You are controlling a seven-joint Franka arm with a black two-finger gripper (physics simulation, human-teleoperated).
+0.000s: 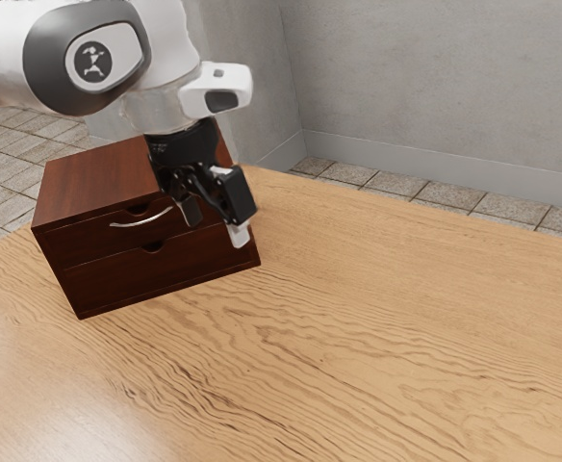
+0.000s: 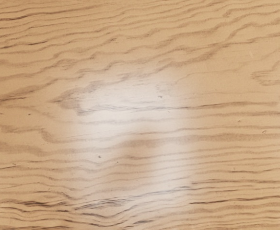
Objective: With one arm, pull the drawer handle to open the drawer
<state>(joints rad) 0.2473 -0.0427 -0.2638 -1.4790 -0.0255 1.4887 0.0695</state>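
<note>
A dark wooden cabinet (image 1: 93, 178) with two drawers stands on the table at the exterior view's left. The upper drawer (image 1: 98, 239) carries a curved silver handle (image 1: 141, 219); its front looks flush with the lower drawer (image 1: 156, 272). My black gripper (image 1: 214, 218) hangs in front of the cabinet's front, at its end toward the exterior view's right, just beyond the handle's end. It is open: the fingers stand apart with nothing between them, and neither touches the handle. The wrist view looks down on bare table wood (image 2: 140, 120) with a pale glare.
The wooden table (image 1: 377, 337) stretches wide toward the exterior view's right and front. Behind it lie a tiled floor (image 1: 454, 192) and a grey wall (image 1: 435, 77). My arm's white links (image 1: 89, 48) loom above the cabinet.
</note>
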